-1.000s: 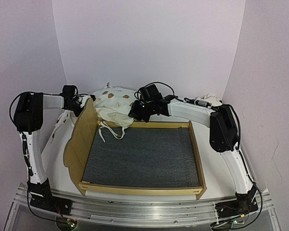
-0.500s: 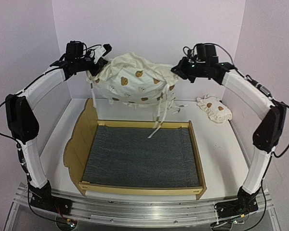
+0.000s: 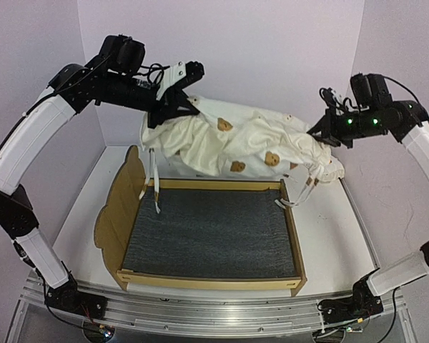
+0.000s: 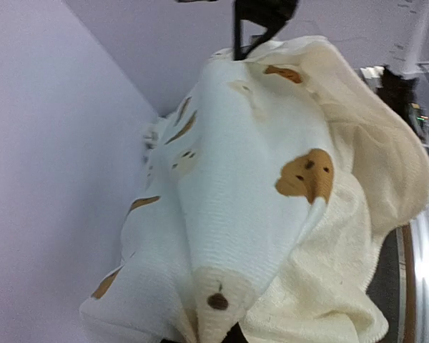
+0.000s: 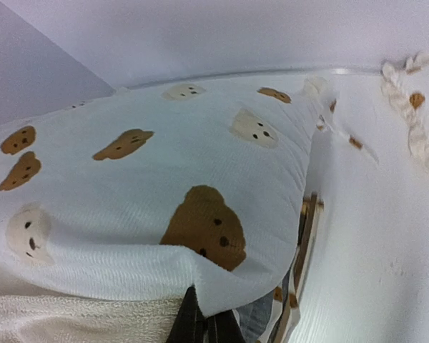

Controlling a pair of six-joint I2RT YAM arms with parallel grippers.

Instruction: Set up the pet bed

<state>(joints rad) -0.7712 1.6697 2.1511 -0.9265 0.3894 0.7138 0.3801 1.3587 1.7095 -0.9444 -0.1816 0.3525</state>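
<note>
The pet bed [image 3: 293,232], a low light-wood frame with a curved headboard [image 3: 118,204] on the left and a dark grey felt base [image 3: 207,232], lies on the white table. The large cream bear-print cushion [image 3: 236,143] hangs stretched in the air above the bed's far side. My left gripper [image 3: 173,100] is shut on its left corner [image 4: 218,300]. My right gripper [image 3: 322,136] is shut on its right corner [image 5: 200,286]. Tie strings [image 3: 155,186] dangle over the frame. The small pillow [image 5: 422,121] shows in the right wrist view and partly in the top view.
Pale walls close in the table at the back and both sides. The cushion's right tie strings [image 3: 300,193] hang over the bed's far right corner. The metal rail [image 3: 214,314] with both arm bases runs along the near edge.
Both arms lifted the cushion off the table from behind the bed, then spread and carried it toward the right, over the bed's far edge.
</note>
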